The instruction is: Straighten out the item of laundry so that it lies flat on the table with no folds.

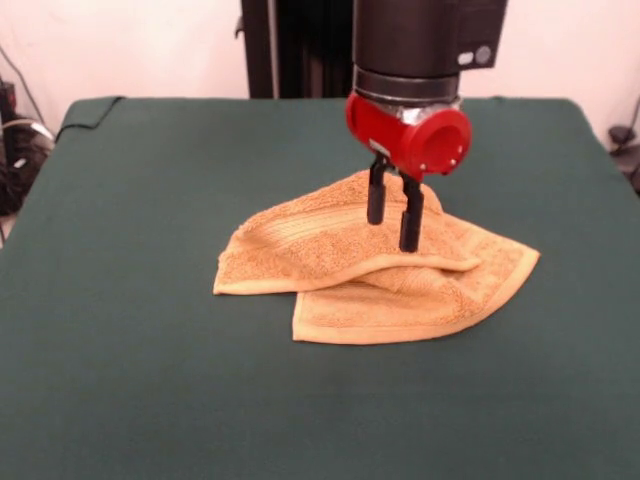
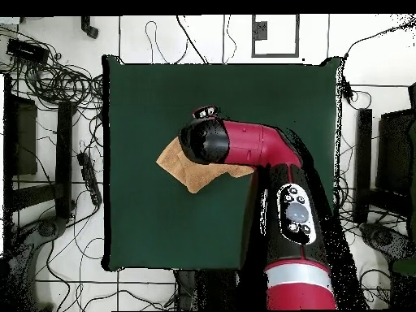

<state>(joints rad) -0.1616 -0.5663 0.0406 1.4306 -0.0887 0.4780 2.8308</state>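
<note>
The orange-tan towel [image 1: 300, 250] lies crumpled near the middle of the dark green table [image 1: 140, 330]. One flap is folded over the lower layer, and a corner sticks out to the right. My gripper [image 1: 392, 234] points down over the towel's raised middle. Its two black fingers [image 1: 376, 200] stand apart with nothing between them, their tips well above the towel. In the overhead view my red arm covers part of the towel [image 2: 174, 158] and hides the gripper. The care label is not visible.
The robot's black pedestal [image 1: 300, 50] stands at the table's far side. In the overhead view, cables and dark equipment [image 2: 57, 146] surround the table [image 2: 162, 227] on the floor. The cloth's far left corner [image 1: 92, 110] is slightly rumpled.
</note>
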